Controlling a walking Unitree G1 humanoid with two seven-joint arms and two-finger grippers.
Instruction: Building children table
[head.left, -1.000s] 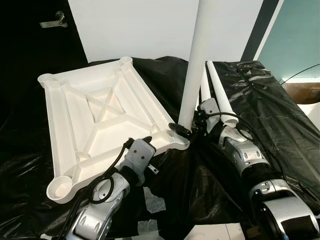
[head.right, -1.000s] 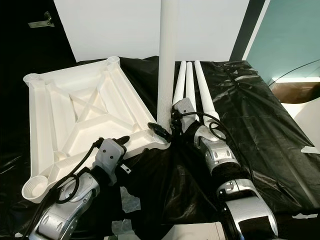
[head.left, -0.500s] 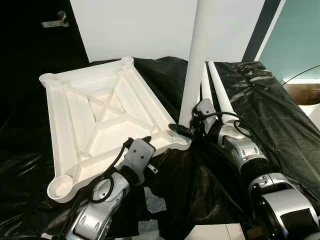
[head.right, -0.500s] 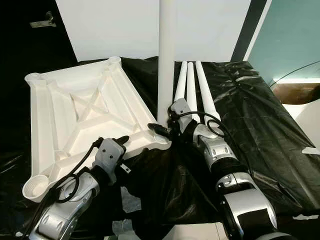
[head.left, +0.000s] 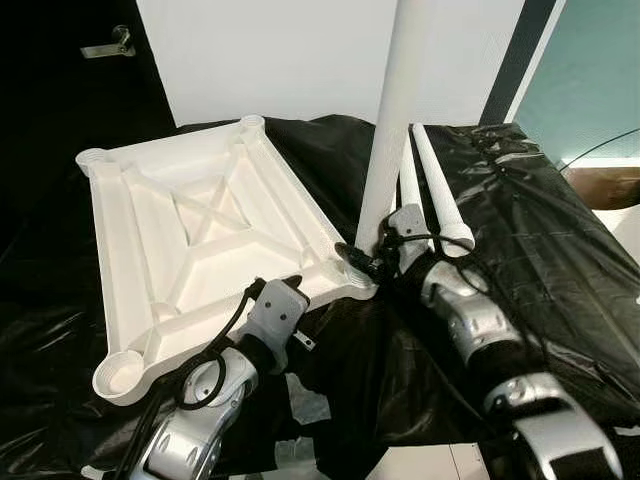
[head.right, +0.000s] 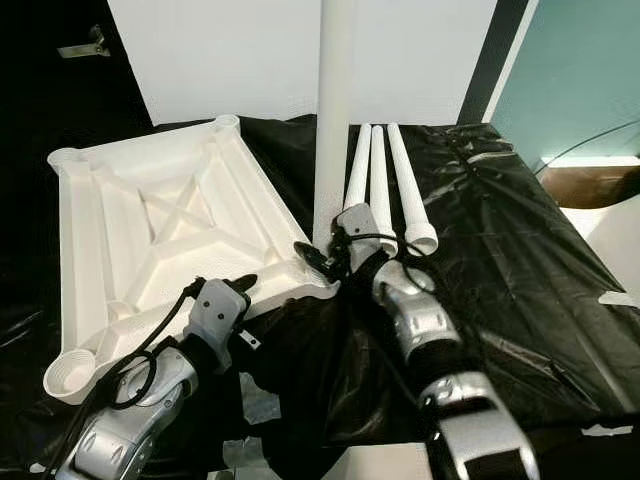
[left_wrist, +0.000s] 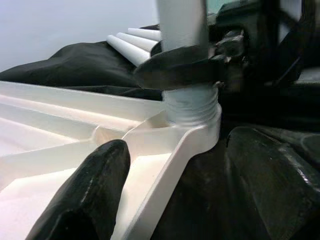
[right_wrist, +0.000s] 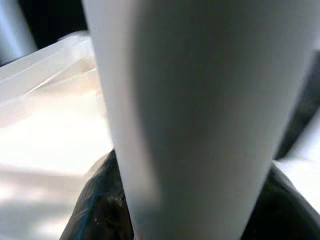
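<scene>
At tabletop (head.left: 200, 230) corner, right end effector (head.left: 362, 262) gripping upright leg (head.left: 392, 120), left end effector (head.left: 283, 290) spread astride the rim

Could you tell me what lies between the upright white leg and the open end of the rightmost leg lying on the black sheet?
In the right eye view, the right hand, clamped on the upright leg, and its wrist sit between it and the rightmost leg, along with the two other lying legs.

I see the white ribbed plastic tabletop (head.left: 190, 240) lying left, one white tube leg (head.left: 392, 130) upright in its near-right corner socket, three spare white legs (head.right: 385, 185) lying right.
</scene>
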